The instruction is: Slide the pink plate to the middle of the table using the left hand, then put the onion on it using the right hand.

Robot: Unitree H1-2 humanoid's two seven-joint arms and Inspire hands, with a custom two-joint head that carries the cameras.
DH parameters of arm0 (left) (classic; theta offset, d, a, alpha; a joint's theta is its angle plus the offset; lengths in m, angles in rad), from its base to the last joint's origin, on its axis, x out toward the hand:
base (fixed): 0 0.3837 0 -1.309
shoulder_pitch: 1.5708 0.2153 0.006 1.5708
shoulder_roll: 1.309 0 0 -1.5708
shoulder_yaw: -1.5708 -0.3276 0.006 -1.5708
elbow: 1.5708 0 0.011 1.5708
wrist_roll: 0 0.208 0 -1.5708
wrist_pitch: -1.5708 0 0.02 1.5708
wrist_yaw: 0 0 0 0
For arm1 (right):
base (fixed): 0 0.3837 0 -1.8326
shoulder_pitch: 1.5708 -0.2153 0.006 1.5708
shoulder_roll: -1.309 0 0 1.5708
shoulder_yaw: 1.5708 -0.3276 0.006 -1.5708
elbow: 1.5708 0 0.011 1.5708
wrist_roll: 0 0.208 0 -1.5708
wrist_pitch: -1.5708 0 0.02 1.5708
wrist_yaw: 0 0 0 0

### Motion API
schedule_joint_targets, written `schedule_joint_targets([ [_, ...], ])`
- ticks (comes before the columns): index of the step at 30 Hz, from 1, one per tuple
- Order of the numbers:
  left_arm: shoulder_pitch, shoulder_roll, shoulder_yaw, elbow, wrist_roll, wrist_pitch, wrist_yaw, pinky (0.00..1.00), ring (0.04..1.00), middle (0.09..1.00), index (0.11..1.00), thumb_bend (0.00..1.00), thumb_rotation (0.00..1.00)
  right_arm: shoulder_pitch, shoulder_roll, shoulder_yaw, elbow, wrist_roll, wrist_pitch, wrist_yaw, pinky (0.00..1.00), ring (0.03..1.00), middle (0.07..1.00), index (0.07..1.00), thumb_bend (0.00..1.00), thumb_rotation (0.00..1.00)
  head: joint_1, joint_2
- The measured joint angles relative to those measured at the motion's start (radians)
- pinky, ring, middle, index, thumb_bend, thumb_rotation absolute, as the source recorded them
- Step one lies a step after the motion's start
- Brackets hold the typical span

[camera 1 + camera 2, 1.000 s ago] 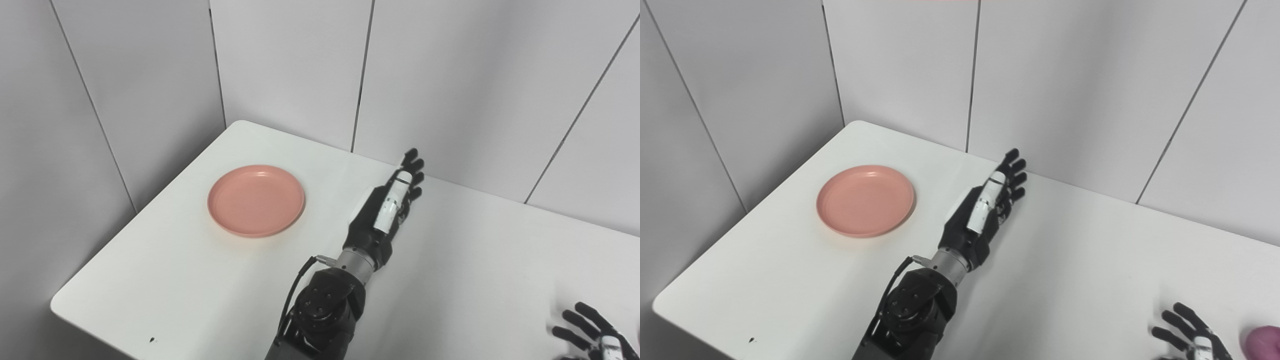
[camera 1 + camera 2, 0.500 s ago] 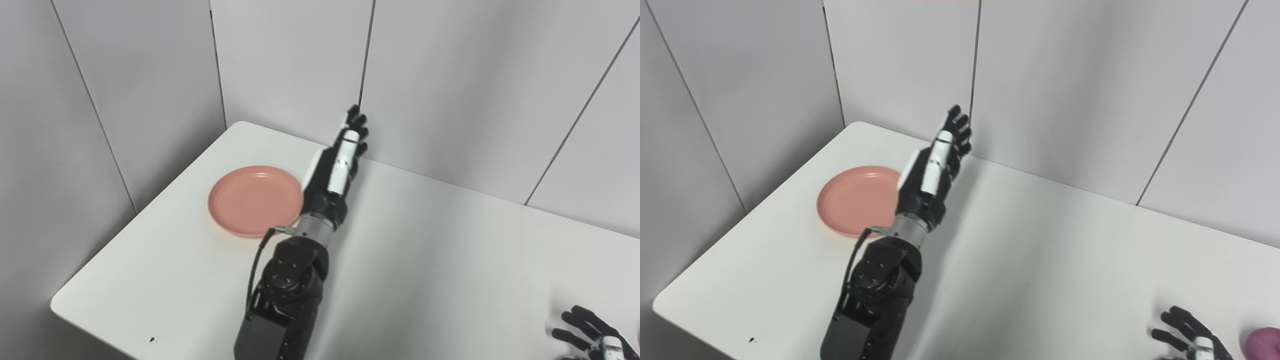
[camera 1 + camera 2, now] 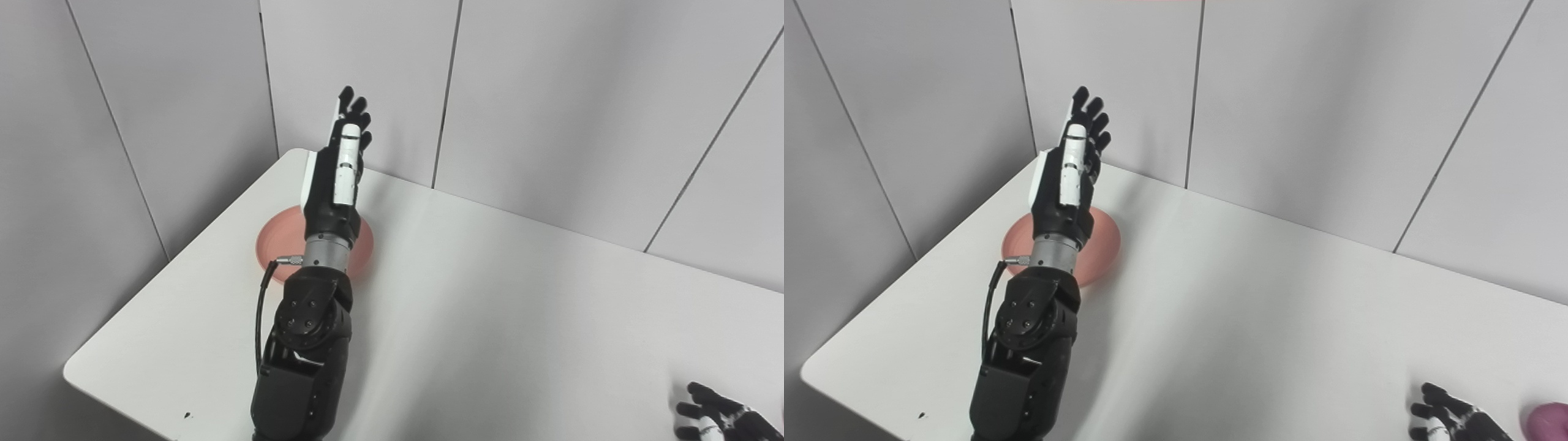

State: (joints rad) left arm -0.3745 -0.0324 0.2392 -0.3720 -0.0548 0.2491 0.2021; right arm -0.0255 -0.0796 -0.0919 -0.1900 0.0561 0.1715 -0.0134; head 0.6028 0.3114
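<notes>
Pink plate (image 3: 269,236) sits toward far-left corner of table (image 3: 490,306), mostly hidden behind my left wrist. My left hand (image 3: 337,177) is raised above it — fingers straight, apart, nothing held, tips up toward the wall panels (image 3: 551,92). Onion (image 3: 1546,421) at near-right edge of table, partly cut off. My right hand (image 3: 1448,419) lies just beside it — fingers spread, empty, not touching it.

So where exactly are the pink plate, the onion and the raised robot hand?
pink plate (image 3: 367,245), left eye view, bare right rim beside the arm.
onion (image 3: 1548,421), right eye view, purple side at the bottom right corner.
left robot hand (image 3: 1067,177), right eye view, back of the hand.
</notes>
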Motion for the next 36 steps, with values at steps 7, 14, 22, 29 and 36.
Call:
schedule_joint_targets([
  [7,-0.035,0.041,0.084,-0.027,-0.015,0.000,0.040,0.97,0.977,0.973,0.955,0.37,1.00,0.000,-0.001,0.000,0.000,0.000,0.000,0.000,0.33,0.493,0.646,0.528,0.46,0.00,-0.002,-0.002],
  [14,-0.037,0.076,0.151,-0.011,-0.055,0.001,0.067,0.94,0.972,0.971,0.961,0.38,1.00,0.000,0.000,0.000,0.000,0.000,0.001,0.000,0.33,0.493,0.653,0.528,0.46,0.00,0.005,-0.006],
  [22,-0.039,0.157,0.204,0.071,-0.076,-0.008,0.087,0.97,0.966,0.967,0.958,0.37,1.00,0.000,-0.001,0.000,0.000,0.000,0.000,0.000,0.34,0.498,0.646,0.525,0.46,0.00,0.006,-0.003],
  [29,-0.029,0.202,0.244,0.173,-0.120,-0.040,0.079,0.98,0.978,0.977,0.960,0.38,1.00,0.000,-0.005,0.000,0.002,0.001,-0.002,0.002,0.34,0.502,0.653,0.525,0.46,0.00,0.011,-0.005],
  [36,-0.016,0.205,0.294,0.236,-0.176,-0.081,0.079,0.97,0.957,0.955,0.946,0.38,1.00,0.000,-0.007,0.000,0.002,0.001,-0.003,0.002,0.34,0.502,0.645,0.523,0.46,0.00,0.015,-0.003],
])
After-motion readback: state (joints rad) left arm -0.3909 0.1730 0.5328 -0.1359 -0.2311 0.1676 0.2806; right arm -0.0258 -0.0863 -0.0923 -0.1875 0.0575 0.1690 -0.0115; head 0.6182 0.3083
